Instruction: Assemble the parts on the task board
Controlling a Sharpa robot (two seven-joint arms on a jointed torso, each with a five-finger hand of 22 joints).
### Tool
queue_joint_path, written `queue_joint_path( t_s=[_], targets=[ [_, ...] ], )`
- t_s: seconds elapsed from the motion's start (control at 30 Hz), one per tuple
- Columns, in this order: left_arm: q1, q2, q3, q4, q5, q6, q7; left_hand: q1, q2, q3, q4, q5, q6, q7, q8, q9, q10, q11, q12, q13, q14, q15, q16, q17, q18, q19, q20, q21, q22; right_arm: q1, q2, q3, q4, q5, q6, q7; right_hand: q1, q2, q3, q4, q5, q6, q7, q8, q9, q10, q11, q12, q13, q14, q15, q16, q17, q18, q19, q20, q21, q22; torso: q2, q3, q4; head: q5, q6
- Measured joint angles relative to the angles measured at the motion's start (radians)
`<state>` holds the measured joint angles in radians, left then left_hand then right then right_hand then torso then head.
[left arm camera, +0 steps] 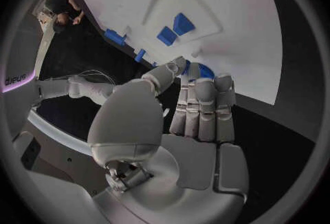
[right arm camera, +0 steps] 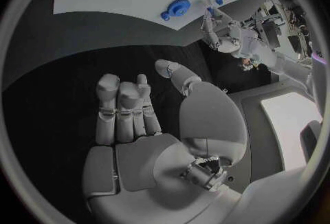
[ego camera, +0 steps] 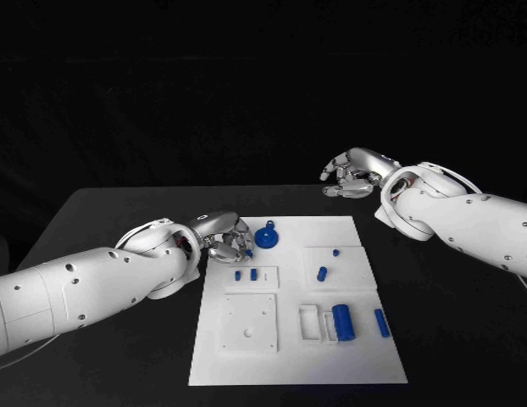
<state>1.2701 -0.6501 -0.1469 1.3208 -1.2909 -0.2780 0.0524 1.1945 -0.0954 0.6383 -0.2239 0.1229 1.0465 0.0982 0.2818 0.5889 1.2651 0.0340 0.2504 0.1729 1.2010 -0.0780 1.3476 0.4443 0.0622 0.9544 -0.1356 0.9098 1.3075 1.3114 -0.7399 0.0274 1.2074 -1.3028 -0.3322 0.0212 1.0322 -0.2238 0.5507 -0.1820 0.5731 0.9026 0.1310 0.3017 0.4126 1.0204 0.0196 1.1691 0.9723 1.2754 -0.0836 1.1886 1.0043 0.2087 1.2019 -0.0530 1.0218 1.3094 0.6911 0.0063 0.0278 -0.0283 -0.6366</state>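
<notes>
Parts (ego camera: pixel 343 322) on the task board (ego camera: pixel 337 356) are what matters, and the one in play is a small blue peg, at the board's far left corner, right at the fingertips of the left hand (ego camera: pixel 224 238). It looks like small moulded plastic: light, stiff, smooth enough to skate across the white plate if nudged, so a pinch across its sides seems the sensible hold, not a press from above. In the left wrist view the left hand's fingers (left arm camera: pixel 203 108) are curled forward together with the thumb alongside, and blue peeks out just past the fingertips. Touching it, or only hovering over it? Touching it, and the peg is actually gripped.

Beyond that hand, toward the board's middle, sit two short blue pegs (ego camera: pixel 246 275), a small upright peg (ego camera: pixel 322 273), then the fat blue cylinder and a slim bar (ego camera: pixel 382 323) nearer the robot.

The right hand (ego camera: pixel 352 174) hangs well clear over the black table (ego camera: pixel 117 220) beyond the board's far edge, fingers loosely bent, holding nothing.
</notes>
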Motion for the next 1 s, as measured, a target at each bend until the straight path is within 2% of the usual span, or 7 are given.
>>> queue_joint_path(
  t_s=[0.47, 1.0],
  targets=[
    [0.0, 0.0, 0.0, -0.02, -0.006, 0.036, 0.0, -0.004, -0.004, 0.002, -0.003, 0.0, -0.001, 0.002, 0.0, 0.001, 0.0, 0.0, -0.001, 0.0, 0.001, 0.002, 0.0, 0.0, 0.0, 0.0, 0.0, 0.0, 0.0, -0.002, 0.003, 0.0, -0.001, 0.0, 0.0, 0.0, 0.0, 0.0, 0.0, 0.0, 0.0, -0.001, 0.0, 0.0, 0.0, 0.0, 0.0, 0.0, -0.001, 0.0, 0.0, 0.0, 0.0, 0.0, 0.004, -0.001, 0.0, 0.0, 0.0, 0.0002, -0.0009, 0.0, -0.005],
    [0.0, 0.024, -0.001, -0.043, -0.035, 0.039, 0.0, -0.001, -0.003, 0.004, -0.006, 0.0, -0.002, 0.002, -0.004, 0.0, 0.0, 0.0, -0.004, -0.001, 0.001, 0.002, 0.004, 0.001, 0.0, 0.0, 0.0, 0.0, 0.0, -0.003, 0.004, 0.0, 0.0, 0.0, 0.001, 0.0, 0.0, 0.0, 0.0, 0.0, 0.0, 0.0, 0.0, 0.0, 0.0, 0.0, 0.0, 0.0, -0.001, 0.0, 0.0, 0.0, 0.0, 0.0, 0.004, -0.001, 0.0, 0.0, 0.001, 0.0014, -0.002, 0.0, -0.005]
  ],
)
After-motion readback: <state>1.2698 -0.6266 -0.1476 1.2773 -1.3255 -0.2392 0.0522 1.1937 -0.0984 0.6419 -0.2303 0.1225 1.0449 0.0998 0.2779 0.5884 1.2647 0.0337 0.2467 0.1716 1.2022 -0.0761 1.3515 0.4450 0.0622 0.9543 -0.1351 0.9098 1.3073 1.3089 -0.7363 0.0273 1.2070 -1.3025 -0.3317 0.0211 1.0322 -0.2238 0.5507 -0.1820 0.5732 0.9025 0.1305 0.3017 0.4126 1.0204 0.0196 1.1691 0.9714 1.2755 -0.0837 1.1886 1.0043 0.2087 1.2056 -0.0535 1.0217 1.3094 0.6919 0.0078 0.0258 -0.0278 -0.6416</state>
